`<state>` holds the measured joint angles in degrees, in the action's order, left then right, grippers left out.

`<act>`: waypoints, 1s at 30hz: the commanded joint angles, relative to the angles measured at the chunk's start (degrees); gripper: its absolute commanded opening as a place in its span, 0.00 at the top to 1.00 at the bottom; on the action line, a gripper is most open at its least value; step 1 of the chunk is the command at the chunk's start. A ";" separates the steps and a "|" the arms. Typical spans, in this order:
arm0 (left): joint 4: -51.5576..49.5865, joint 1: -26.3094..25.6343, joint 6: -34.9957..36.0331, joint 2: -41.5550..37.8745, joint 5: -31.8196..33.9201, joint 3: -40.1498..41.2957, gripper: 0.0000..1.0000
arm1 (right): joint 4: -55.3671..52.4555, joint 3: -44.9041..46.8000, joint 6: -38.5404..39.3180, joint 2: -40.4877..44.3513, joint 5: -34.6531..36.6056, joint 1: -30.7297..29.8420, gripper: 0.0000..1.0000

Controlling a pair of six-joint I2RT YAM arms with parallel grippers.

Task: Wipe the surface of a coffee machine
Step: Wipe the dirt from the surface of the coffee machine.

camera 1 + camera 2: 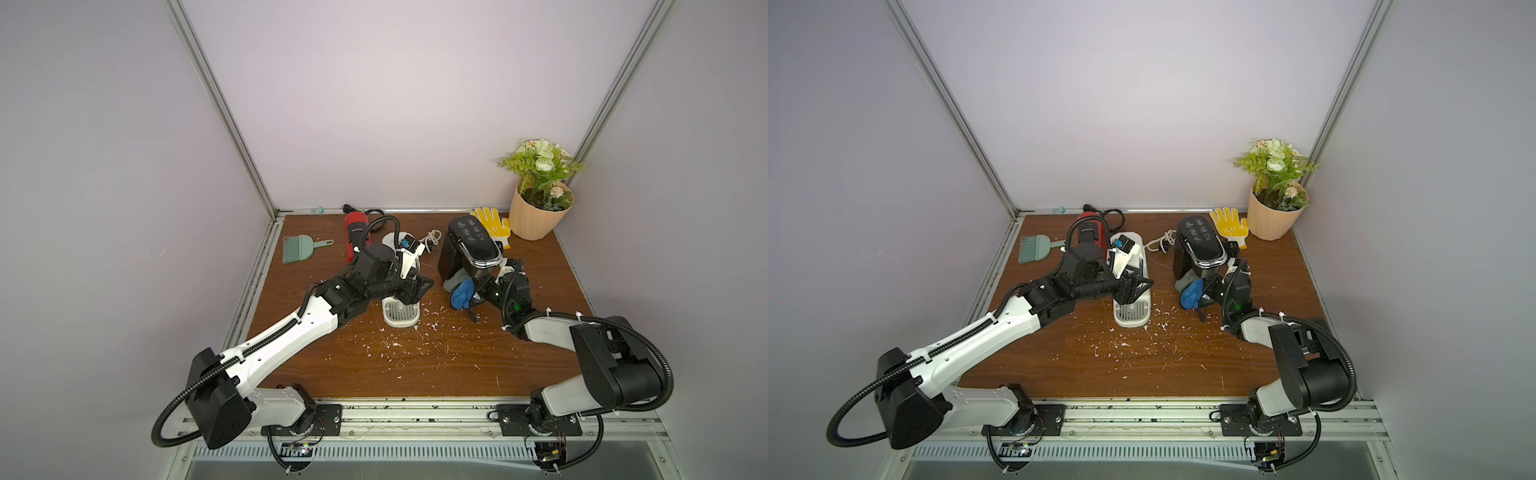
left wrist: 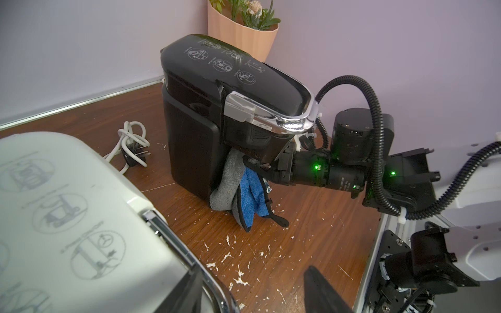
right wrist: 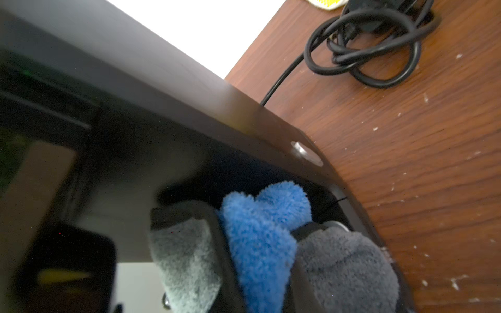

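2 coffee machines: a glossy black plastic coffee machine [image 1: 469,245] stands upright toward the right rear of the brown wooden table [image 1: 415,374]. A white plastic coffee machine [image 1: 401,316] stands to its left, apart from it.
Right gripper: I see the right gripper [image 2: 261,173] pinched tight on a grey and blue microfibre cloth [image 2: 250,195], reaching into the recess under the black machine's brew head.
Cloth: in the right wrist view its bunched upper part presses against the recess wall, and its lower folds hang down to the table.
Left gripper: the left gripper [image 1: 417,291] hovers at the white machine. Its jaws are partly apart, with bare table showing between them and nothing gripped. Whether 1 finger touches the casing I cannot tell.
Stage: I judge the wipe is on the black machine's inner front, with the lid and sides not yet done.
Sliding: nothing braces the black machine, so a hard push could shove it back toward the yellow knitted glove [image 1: 492,224] or tip it.
Crumbs: the trailing folds lie among white crumbs [image 1: 390,345] and could drag them onto the casing.
Chrome handle: the wrist sits close beneath the chrome lid handle [image 2: 271,119]. A careless rise could catch it, or the cloth could snag and pull free.
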<state>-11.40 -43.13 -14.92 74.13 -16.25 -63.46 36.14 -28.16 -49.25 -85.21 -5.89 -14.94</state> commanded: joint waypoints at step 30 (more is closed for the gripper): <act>0.42 -0.03 -1.62 1.69 -1.11 0.39 0.39 | -1.27 4.62 -2.52 12.73 -7.61 2.51 0.95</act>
<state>-9.50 -43.13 -15.16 74.76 -16.91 -63.02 27.44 -23.49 -48.51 -69.04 -9.28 -11.00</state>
